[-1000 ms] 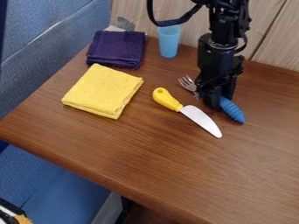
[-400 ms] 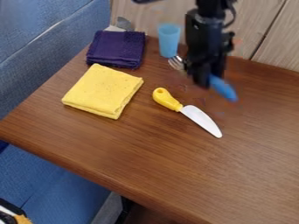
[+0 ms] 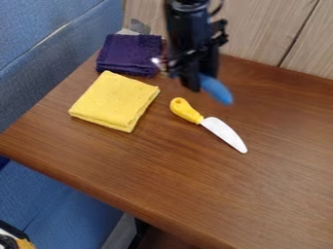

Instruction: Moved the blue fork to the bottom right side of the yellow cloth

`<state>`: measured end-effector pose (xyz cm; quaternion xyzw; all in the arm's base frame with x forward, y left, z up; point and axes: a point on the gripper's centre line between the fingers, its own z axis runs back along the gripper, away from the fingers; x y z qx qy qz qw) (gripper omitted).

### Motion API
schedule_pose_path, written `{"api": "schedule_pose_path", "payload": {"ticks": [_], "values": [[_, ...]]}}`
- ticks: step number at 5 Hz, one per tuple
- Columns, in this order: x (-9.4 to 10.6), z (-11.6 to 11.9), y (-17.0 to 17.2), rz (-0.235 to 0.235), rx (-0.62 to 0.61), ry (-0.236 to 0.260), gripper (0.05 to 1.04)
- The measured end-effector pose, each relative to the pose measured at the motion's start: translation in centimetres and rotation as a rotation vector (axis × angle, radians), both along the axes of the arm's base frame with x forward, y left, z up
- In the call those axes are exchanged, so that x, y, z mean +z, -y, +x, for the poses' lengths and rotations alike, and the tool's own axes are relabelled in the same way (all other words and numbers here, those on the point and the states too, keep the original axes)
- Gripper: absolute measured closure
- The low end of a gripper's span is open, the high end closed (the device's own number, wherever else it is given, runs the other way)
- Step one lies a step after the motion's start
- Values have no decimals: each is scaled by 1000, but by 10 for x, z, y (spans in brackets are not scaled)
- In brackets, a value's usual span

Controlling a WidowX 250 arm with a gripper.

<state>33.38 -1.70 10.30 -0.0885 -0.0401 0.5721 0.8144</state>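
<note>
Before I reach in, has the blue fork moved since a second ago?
Yes, left and up in the view: the handle of the blue fork was right of the knife blade and now shows above it.

The light is rather bright and even, and its source I cannot tell. A pale, soft sheen lies on the brown table (image 3: 195, 185), and below its edge it is dim. The yellow cloth (image 3: 114, 102) has a faint shadow along its lower right side. The gripper (image 3: 198, 87) and the blue fork (image 3: 216, 90) look a little smeared.
</note>
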Motion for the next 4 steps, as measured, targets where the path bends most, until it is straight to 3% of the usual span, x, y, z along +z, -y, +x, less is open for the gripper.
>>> {"api": "schedule_pose_path", "payload": {"ticks": [1, 2, 3, 4], "values": [[-5, -28, -4, -20, -5, -1, 706], [-20, -59, -6, -73, -3, -30, 706], [-38, -78, -10, -37, -18, -60, 706], [-56, -80, -24, -31, 14, -52, 706]]}}
